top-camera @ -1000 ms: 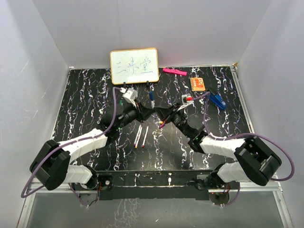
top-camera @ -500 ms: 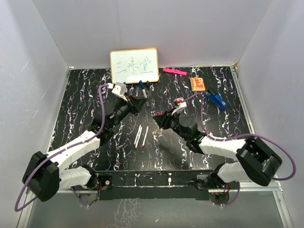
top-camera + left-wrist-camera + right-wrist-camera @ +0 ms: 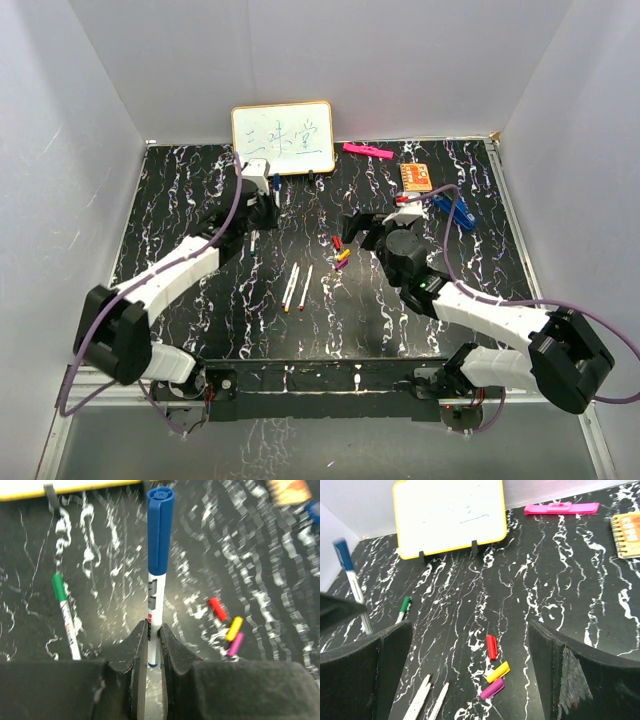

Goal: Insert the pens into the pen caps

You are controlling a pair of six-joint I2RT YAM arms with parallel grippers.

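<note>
My left gripper is shut on a white pen with a blue cap, near the whiteboard; its jaws pinch the barrel's lower end. A green-capped pen lies on the table left of it. My right gripper stands wide open and empty above three loose pen caps: red, yellow and purple. Three uncapped pens lie side by side in the middle of the table, left of the caps.
A yellow-framed whiteboard stands at the back. A pink bar, an orange notebook and a blue clip lie at the back right. The black marbled table is walled in by white panels.
The two grippers have parted from the table's middle. My right gripper opened wide and pulled back to the right. My left arm swung back-left toward the whiteboard, still gripping the blue-capped pen.
</note>
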